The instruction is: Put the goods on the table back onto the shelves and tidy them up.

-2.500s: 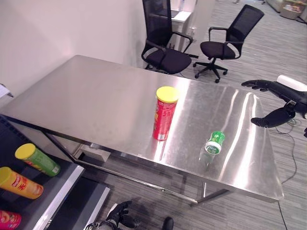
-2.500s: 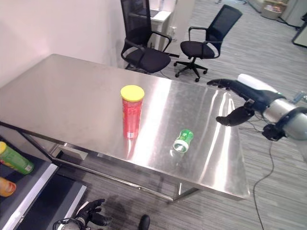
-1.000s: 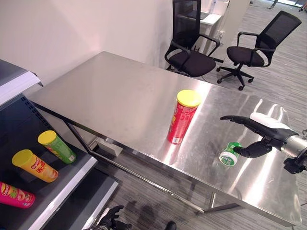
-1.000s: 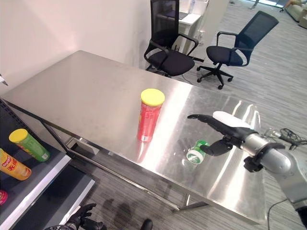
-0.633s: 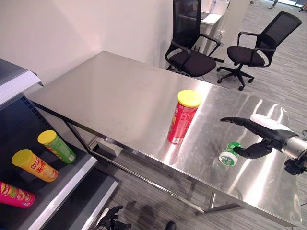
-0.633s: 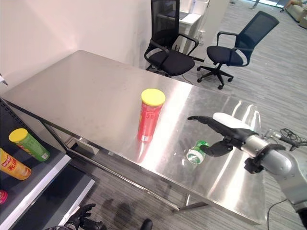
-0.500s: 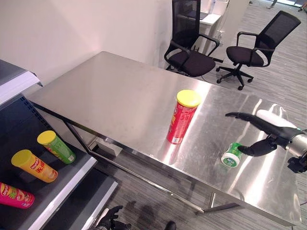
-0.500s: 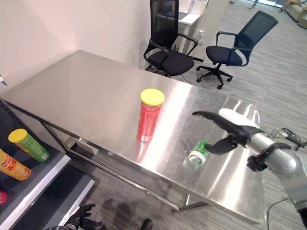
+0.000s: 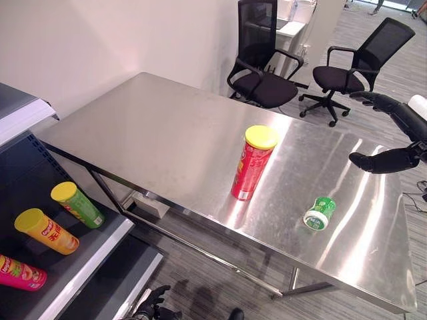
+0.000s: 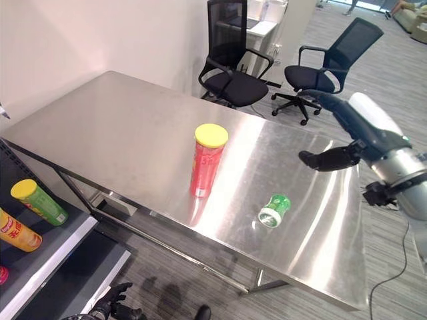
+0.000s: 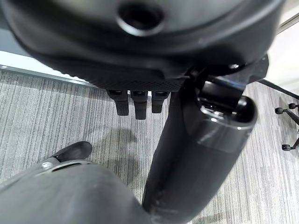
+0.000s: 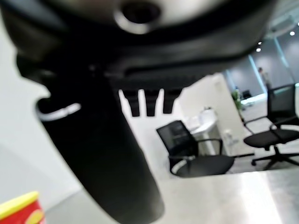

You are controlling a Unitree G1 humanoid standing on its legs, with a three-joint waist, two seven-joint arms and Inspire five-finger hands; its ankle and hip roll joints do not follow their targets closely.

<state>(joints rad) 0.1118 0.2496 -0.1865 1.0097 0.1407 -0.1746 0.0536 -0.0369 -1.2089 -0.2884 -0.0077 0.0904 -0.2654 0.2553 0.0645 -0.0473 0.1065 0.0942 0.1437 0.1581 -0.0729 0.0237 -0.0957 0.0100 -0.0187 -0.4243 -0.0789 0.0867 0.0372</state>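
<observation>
Progress partial at best. Two goods not yet put away on the steel worktop (image 9: 167, 133): red can (image 9: 251, 164) with a yellow lid, upright near the middle, and green bottle (image 9: 319, 213) lying on its side near the front edge, well apart from the can and to its right. Neither held by anything.

Already on the lower shelf (image 9: 87, 257) at the left: green can (image 9: 77, 205), yellow can (image 9: 46, 231) and pink can (image 9: 22, 273), all standing upright, close together and lined up. Judged from that, shelving begun and tidy so far; little straightening likely wanted once the last two items arrive.

Right hand (image 10: 350, 127) raised above the right end of the worktop, well clear of the bottle and touching nothing. Fingers straight and spread, thumb held out below them, nothing between; same read from the right wrist view, where the fingers (image 12: 145, 101) stand straight with office chairs (image 9: 303, 57) beyond. Left hand (image 9: 155, 304) hanging low near the floor beside the shelf unit, fingers (image 11: 136, 103) relaxed and empty, grey floor past them.

Remaining, by this reckoning: pick up the bottle, carry it to the shelf, then the red can, keeping the row in order. Bottle probably the nearer target for the right hand, though lying down and round, so apt to roll under a careless touch.
</observation>
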